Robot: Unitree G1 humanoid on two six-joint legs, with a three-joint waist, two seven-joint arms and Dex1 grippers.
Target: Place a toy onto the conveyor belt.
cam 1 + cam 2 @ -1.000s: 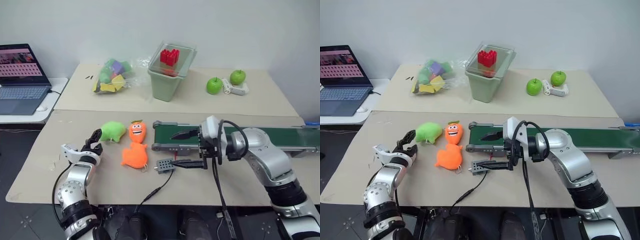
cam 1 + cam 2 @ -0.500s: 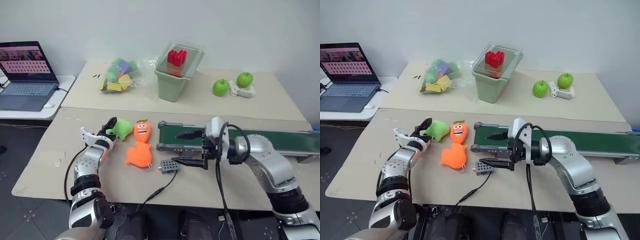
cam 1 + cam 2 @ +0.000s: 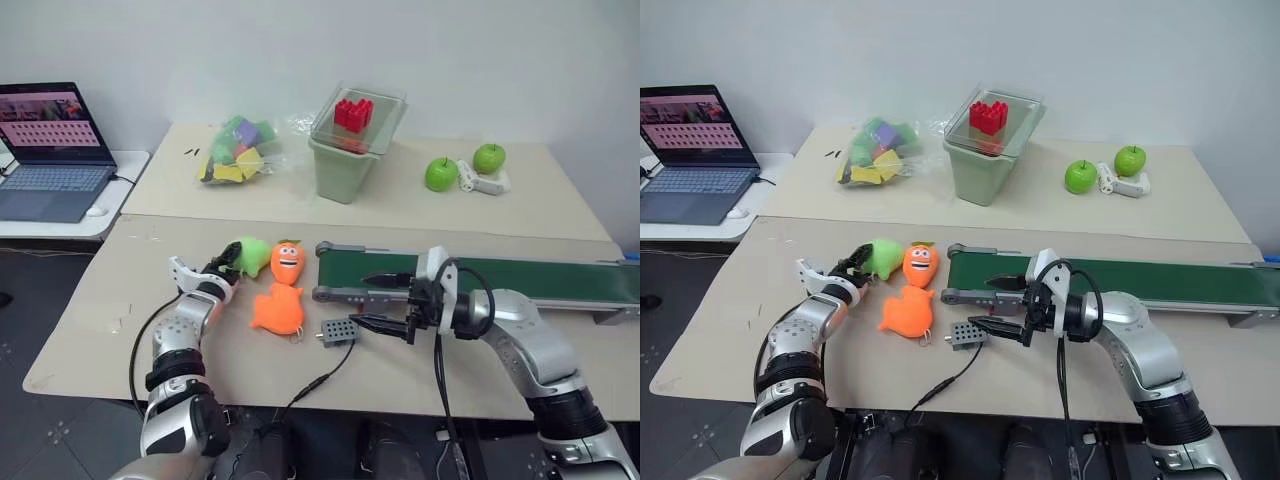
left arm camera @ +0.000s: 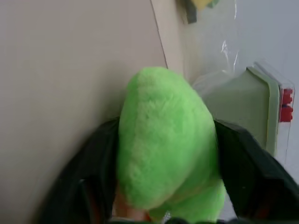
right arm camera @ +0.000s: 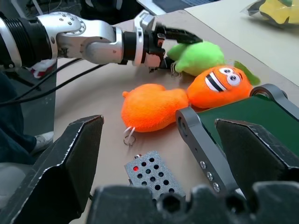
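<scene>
On the beige table (image 3: 710, 330), toy (image 3: 880, 257) lies lengthwise between left tool's (image 3: 852, 267) clamping fingers; right tool (image 3: 998, 305) gapes.

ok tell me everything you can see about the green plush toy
The toy is a small lime-green plush blob, fuzzy and soft-looking, rounded with no face visible. It lies on the beige table, just beside the head of the orange carrot plush; whether they touch is unclear. The left gripper has its black fingers on either side of it, pressing its flanks. It is off the conveyor belt.
</scene>
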